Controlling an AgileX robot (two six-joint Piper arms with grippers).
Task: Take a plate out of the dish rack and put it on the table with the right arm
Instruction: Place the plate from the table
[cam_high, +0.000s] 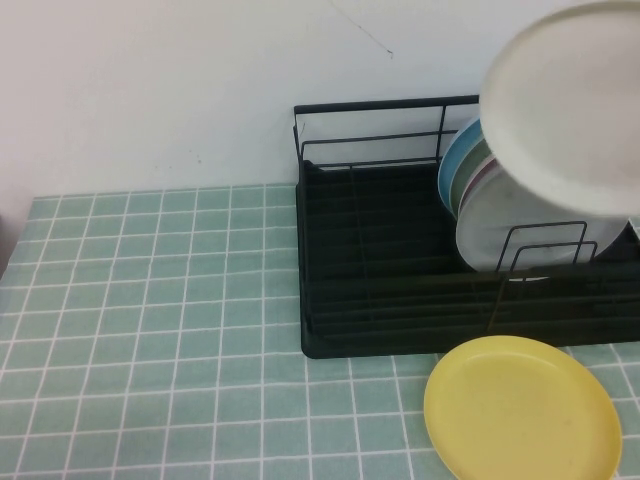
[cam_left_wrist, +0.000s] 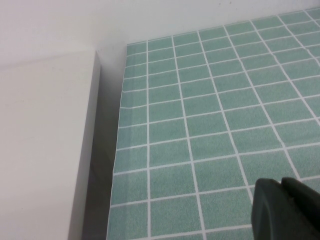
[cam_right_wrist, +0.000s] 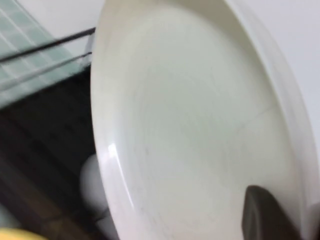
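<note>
The cream plate (cam_high: 565, 105) hangs tilted in the air at the top right of the high view, above the right end of the black wire dish rack (cam_high: 370, 250). It fills the right wrist view (cam_right_wrist: 190, 125). My right gripper (cam_right_wrist: 290, 212) is shut on the plate's edge, with one black finger (cam_right_wrist: 262, 207) on its face. The right arm does not show in the high view. My left gripper (cam_left_wrist: 282, 187) is shut and empty, low over the green tiled table (cam_left_wrist: 210, 100), out of the high view.
Several plates stay upright in the rack's right end, among them a blue one (cam_high: 455, 165) and a pale grey one (cam_high: 500, 225). A yellow plate (cam_high: 522, 410) lies flat on the table (cam_high: 150, 330) before the rack. A white block (cam_left_wrist: 45, 140) borders the table's left edge.
</note>
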